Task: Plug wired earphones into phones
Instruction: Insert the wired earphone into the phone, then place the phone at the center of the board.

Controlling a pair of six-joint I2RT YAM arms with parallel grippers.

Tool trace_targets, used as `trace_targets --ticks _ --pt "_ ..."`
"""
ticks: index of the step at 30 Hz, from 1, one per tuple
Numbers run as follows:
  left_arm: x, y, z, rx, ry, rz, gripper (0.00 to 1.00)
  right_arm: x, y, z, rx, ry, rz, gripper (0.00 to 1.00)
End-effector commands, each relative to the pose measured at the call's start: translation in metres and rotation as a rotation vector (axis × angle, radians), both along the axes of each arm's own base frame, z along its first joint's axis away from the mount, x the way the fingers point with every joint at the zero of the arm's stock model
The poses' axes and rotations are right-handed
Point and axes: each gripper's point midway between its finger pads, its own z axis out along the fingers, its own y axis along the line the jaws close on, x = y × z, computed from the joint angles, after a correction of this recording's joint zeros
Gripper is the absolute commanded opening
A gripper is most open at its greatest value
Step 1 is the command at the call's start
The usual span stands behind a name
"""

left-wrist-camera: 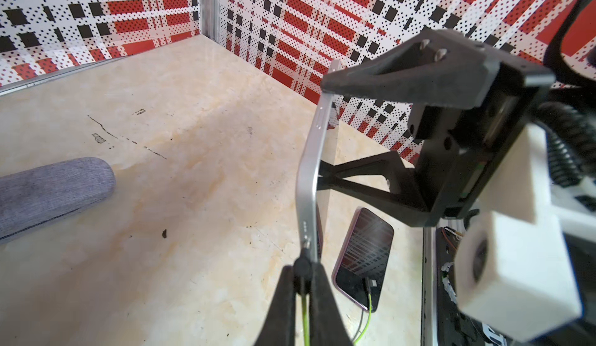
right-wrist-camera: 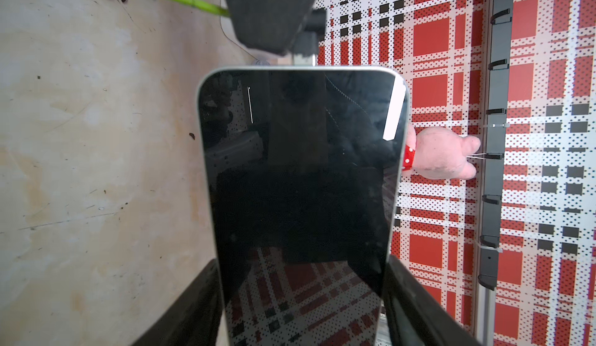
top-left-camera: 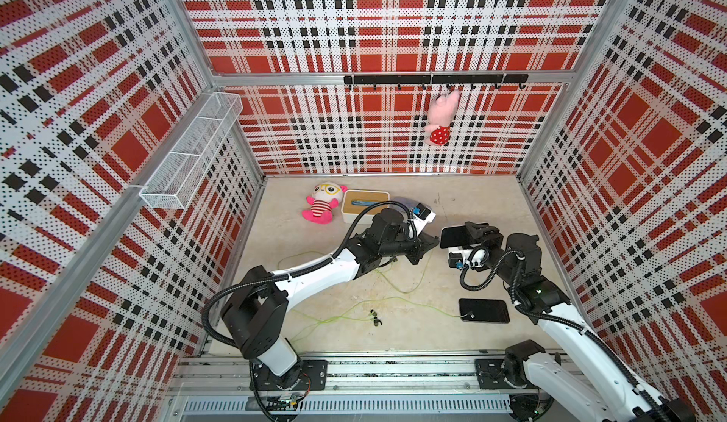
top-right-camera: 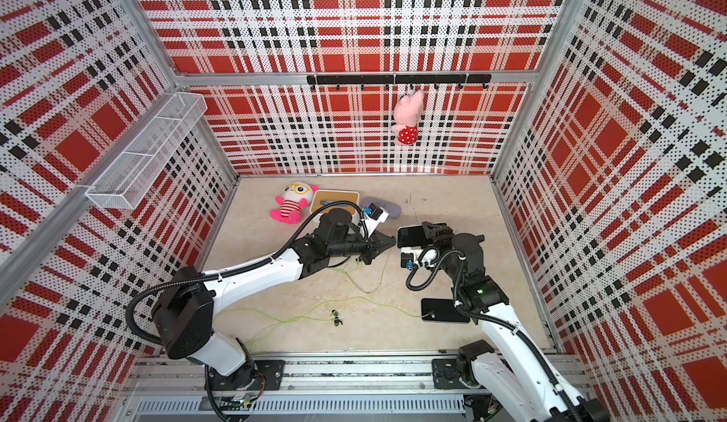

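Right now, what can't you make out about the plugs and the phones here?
Left wrist view: whether the small black plug pinched in the left gripper is seated in the raised silver-edged black phone; the joint is too small.
Both top views: that joint is lost among black gripper parts.
Right wrist view: the plug's metal end shows at the phone's edge, but not whether it is in; the picture's bottom edge cuts off the phone's lower end in the right gripper.
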Motion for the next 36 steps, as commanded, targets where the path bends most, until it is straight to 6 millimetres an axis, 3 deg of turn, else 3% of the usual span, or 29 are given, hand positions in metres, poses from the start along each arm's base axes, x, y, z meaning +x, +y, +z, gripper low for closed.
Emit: trace_targets --ticks 1,8,9,11,12,14,17,19,22,27,31,36 --pt "-0.006 -0.008 0.002 0.006 -0.014 -0.045 0.0 -0.009 0.018 0.021 0.008 -0.085 0.111 0.44" --pt "-0.005 -0.01 0.006 -0.002 -0.035 -0.05 0.0 -0.011 0.021 0.011 -0.037 -0.038 0.138 0.44" --pt "0.0 -0.008 0.006 -0.002 -0.041 -0.029 0.08 -0.009 0.019 0.009 -0.04 -0.024 0.124 0.43" --pt "0.013 0.002 0.012 -0.03 -0.049 0.02 0.36 -0.002 0.013 0.001 -0.042 0.021 0.07 0.43" --pt "0.02 0.007 0.019 -0.061 -0.057 0.042 0.45 0.003 0.007 -0.004 -0.05 0.048 0.038 0.43" --pt "0.031 0.02 0.031 -0.113 -0.077 0.087 0.55 0.012 -0.002 -0.016 -0.036 0.128 -0.002 0.44" --pt "0.043 0.041 0.045 -0.16 -0.112 0.162 0.8 0.028 -0.018 -0.035 -0.008 0.251 -0.066 0.44" --pt "0.05 0.058 0.053 -0.175 -0.147 0.235 0.88 0.039 -0.031 -0.056 -0.021 0.351 -0.119 0.44" --pt "0.056 0.084 0.052 -0.169 -0.182 0.354 0.89 0.05 -0.048 -0.091 -0.038 0.52 -0.192 0.44" --pt "0.037 0.101 0.033 -0.131 -0.192 0.389 0.87 0.054 -0.072 -0.142 -0.019 0.749 -0.283 0.46" --pt "0.019 0.098 0.012 -0.079 -0.189 0.371 0.84 0.057 -0.088 -0.167 -0.013 0.884 -0.345 0.47" --pt "-0.003 0.085 -0.005 -0.028 -0.187 0.302 0.83 0.056 -0.101 -0.182 0.0 1.007 -0.397 0.49"
